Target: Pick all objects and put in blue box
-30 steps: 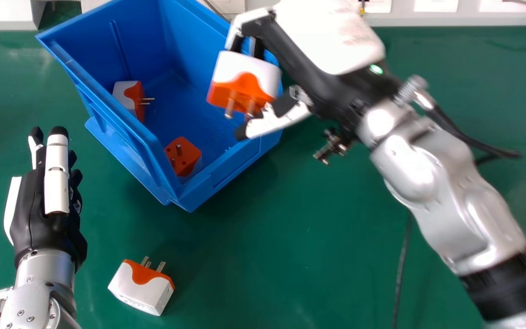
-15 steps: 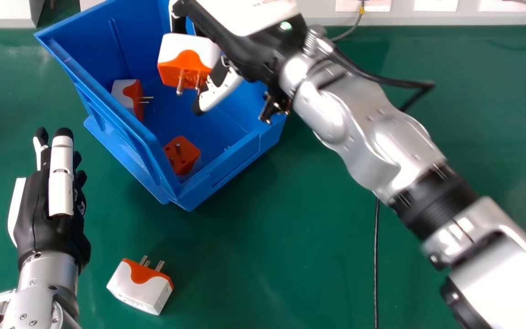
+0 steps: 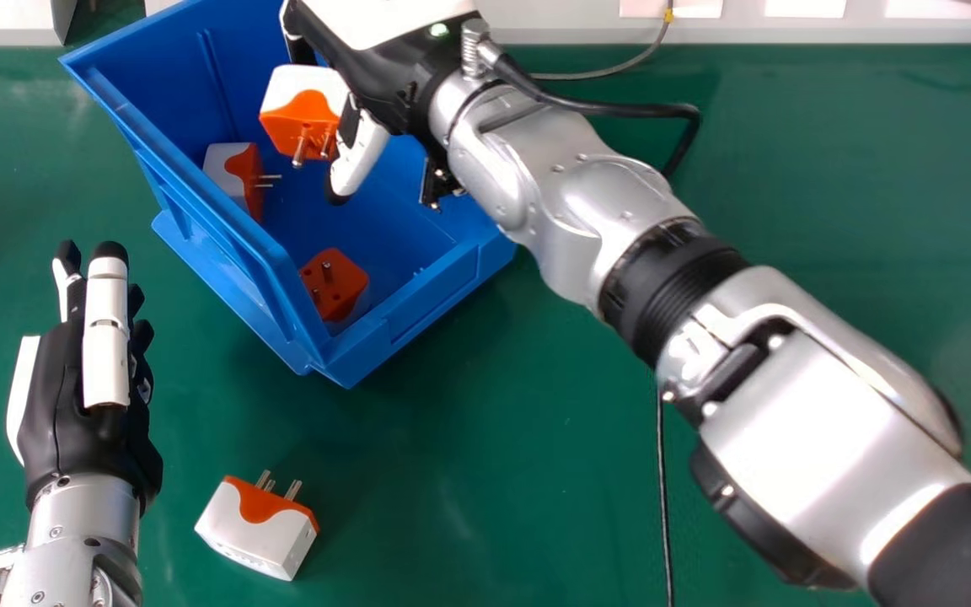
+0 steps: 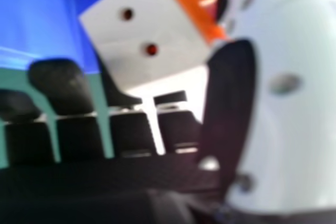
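In the head view my right hand [image 3: 380, 72] is over the blue box [image 3: 401, 323], its fingers and thumb pinching a white and orange plug adapter [image 3: 303, 105] with prongs facing the viewer. The right hand view has that adapter [image 4: 144, 38] held between the fingers and the thumb of my right hand [image 4: 231, 114]. Inside the box, one adapter [image 3: 237, 175] lies by the left wall and another [image 3: 335, 287] near the front corner. A further adapter [image 3: 258, 527] rests on the green table, outside the box. My left hand [image 3: 85, 405] is open at the left, empty.
A black cable [image 3: 662, 489] runs down the green table [image 3: 485, 497] beneath my right forearm. Along the table's far edge is a white ledge [image 3: 755, 34], with a thin grey cable [image 3: 612, 69] in front of it.
My right hand has moved left with the adapter, from the box's right side to above its interior. The left hand has barely shifted.
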